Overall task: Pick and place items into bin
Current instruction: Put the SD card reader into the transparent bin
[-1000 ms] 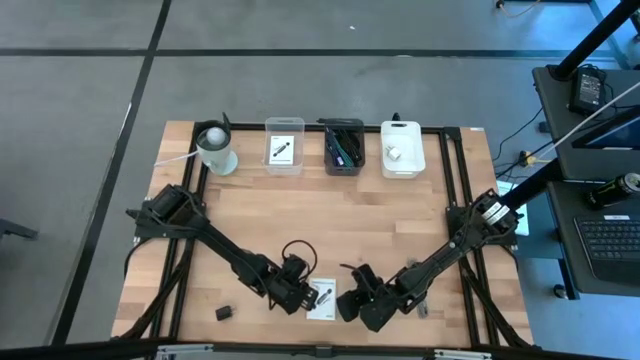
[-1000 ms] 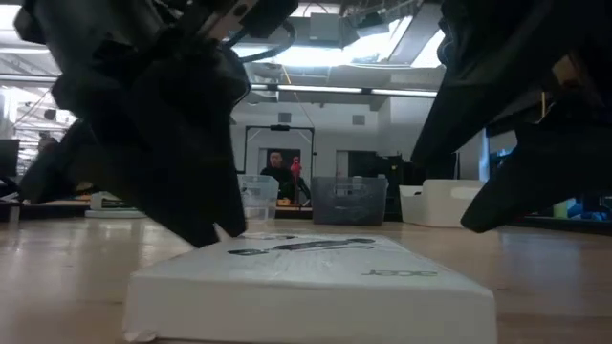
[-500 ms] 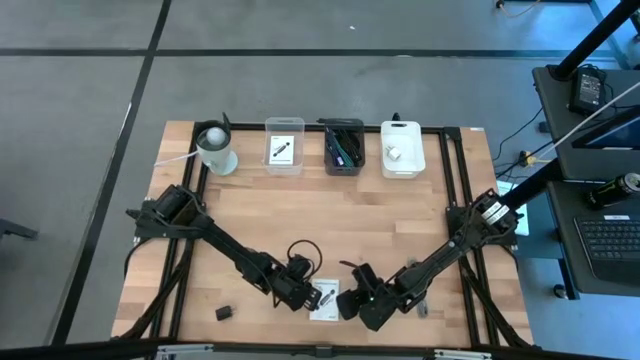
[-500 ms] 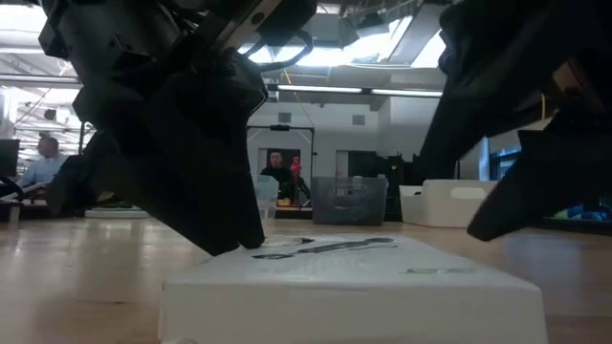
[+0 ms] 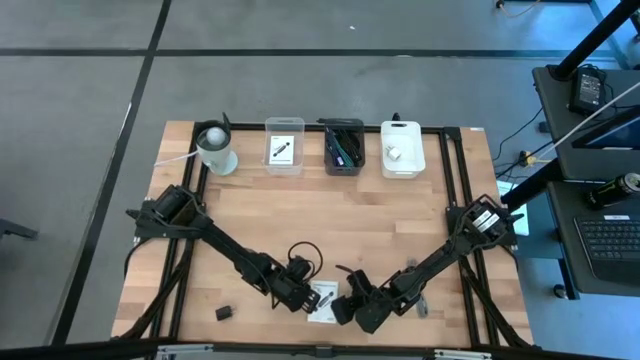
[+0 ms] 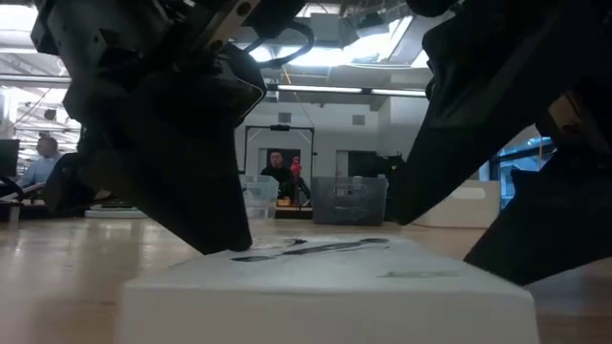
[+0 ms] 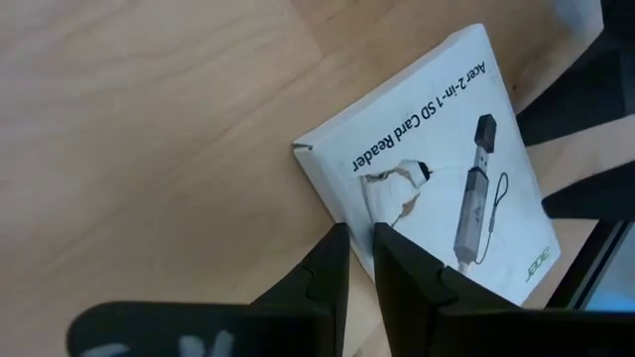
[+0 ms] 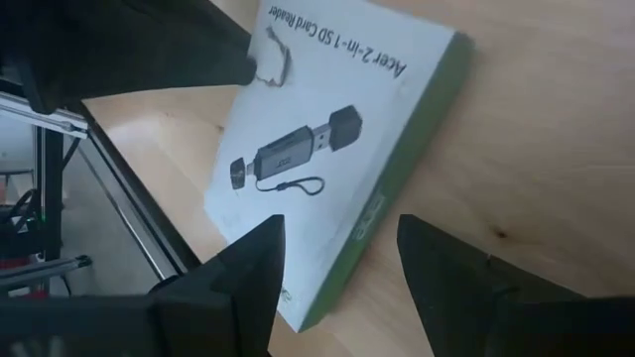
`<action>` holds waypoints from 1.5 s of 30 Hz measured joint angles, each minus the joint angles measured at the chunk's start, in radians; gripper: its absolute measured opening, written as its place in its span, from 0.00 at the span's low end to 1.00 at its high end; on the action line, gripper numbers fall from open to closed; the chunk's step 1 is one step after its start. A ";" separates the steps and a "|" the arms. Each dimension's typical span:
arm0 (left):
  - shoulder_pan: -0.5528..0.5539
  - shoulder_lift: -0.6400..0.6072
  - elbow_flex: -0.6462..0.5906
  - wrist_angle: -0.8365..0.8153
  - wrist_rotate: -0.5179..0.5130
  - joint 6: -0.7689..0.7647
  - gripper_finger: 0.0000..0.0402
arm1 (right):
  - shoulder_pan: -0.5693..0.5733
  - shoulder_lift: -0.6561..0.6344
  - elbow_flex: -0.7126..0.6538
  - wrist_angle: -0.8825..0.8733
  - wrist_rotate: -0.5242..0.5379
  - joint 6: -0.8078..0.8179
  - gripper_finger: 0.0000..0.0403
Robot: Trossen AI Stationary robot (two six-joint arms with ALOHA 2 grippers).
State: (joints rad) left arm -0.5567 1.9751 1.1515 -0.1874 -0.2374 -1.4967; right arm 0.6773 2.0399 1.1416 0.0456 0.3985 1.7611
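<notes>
A white printed card-reader box [image 5: 323, 298] lies flat on the wood near the table's front edge, between my two grippers. My left gripper [image 5: 303, 292] stands at its left side, tilted down, its fingers nearly together at the box's edge [image 7: 357, 238]. My right gripper [image 5: 347, 306] is open at the box's right end. In the right wrist view its fingers [image 8: 342, 226] stand on either side of the box's green-edged corner [image 8: 372, 223]. Whether they touch the box, I cannot tell. My left gripper is on the box's long left edge [image 7: 327, 203], near the corner with the torn hang tab [image 7: 392, 186]. One fingertip [image 7: 382, 243] is on the printed top, the other [image 7: 332, 248] outside the edge by the wood. The fingers slant down from the table's left. The box lies flat.
At the far edge stand a clear bin [image 5: 284, 146], a dark bin [image 5: 344, 148], a white bin [image 5: 402, 149] and a whitish cup with a ball top [image 5: 216, 150]. A black coiled cable [image 5: 301, 250] lies behind my left gripper, a small black block [image 5: 224, 313] to its left.
My right gripper has come down and a little toward the table's left, closer over the box's right end. The box has shifted slightly on the wood and shows larger in the low view. My left gripper has stayed at the box's left edge.
</notes>
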 joint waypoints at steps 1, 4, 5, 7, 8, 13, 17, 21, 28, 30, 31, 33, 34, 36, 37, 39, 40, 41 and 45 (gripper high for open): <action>-0.002 0.000 0.000 -0.006 0.000 0.000 0.10 | 0.000 0.000 0.000 0.000 -0.001 0.000 0.50; -0.007 0.000 0.000 -0.024 -0.001 0.004 0.08 | 0.000 0.000 0.000 0.003 -0.001 0.000 0.50; -0.010 0.000 0.000 -0.029 -0.002 0.010 0.07 | 0.000 0.000 0.000 0.004 -0.001 0.000 0.50; -0.015 0.000 0.000 -0.033 -0.008 0.016 0.06 | 0.000 0.000 0.000 0.005 -0.002 0.000 0.50; -0.017 0.000 0.000 -0.033 -0.011 0.015 0.05 | 0.000 0.001 0.000 0.007 -0.002 0.000 0.50; -0.017 0.000 -0.001 -0.021 -0.017 0.017 0.04 | -0.007 0.002 0.000 0.037 -0.006 0.000 0.50; -0.017 0.000 -0.001 -0.021 -0.017 0.018 0.04 | -0.019 0.002 0.000 0.064 -0.008 -0.012 0.50; -0.017 0.001 -0.001 -0.025 -0.017 0.019 0.04 | -0.023 0.002 0.000 0.045 -0.015 0.001 0.50; -0.018 0.001 -0.001 -0.030 -0.015 0.018 0.04 | -0.022 0.002 0.001 0.093 -0.086 0.006 0.46; -0.018 0.001 -0.001 -0.031 -0.017 0.018 0.04 | -0.023 0.002 0.002 0.092 -0.086 -0.010 0.45; -0.018 0.001 -0.001 -0.031 -0.020 0.019 0.04 | -0.026 0.002 0.002 0.079 -0.076 -0.012 0.44; -0.018 0.001 -0.001 -0.031 -0.024 0.019 0.04 | -0.032 0.003 0.002 0.049 -0.042 -0.006 0.42; -0.018 0.001 -0.001 -0.031 -0.024 0.019 0.04 | -0.035 0.007 0.002 0.047 -0.037 0.002 0.42; -0.018 0.001 -0.001 -0.031 -0.025 0.019 0.04 | -0.038 0.020 0.001 0.075 -0.050 0.011 0.40; -0.018 0.001 -0.001 -0.034 -0.025 0.019 0.04 | -0.037 0.029 0.000 0.106 -0.066 0.011 0.40; -0.021 0.001 -0.001 -0.042 -0.026 0.019 0.04 | -0.037 0.054 0.003 0.210 -0.123 -0.002 0.39; -0.021 0.001 -0.002 -0.043 -0.028 0.019 0.04 | -0.035 0.065 0.005 0.238 -0.132 -0.017 0.39; -0.021 0.001 -0.002 -0.044 -0.031 0.019 0.04 | -0.035 0.074 0.009 0.250 -0.131 -0.024 0.39; -0.025 0.001 -0.002 -0.045 -0.034 0.019 0.04 | -0.039 0.102 0.031 0.248 -0.083 -0.025 0.39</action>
State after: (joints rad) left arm -0.5819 1.9759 1.1492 -0.2320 -0.2718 -1.4778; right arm 0.6379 2.1423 1.1728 0.2932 0.3151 1.7358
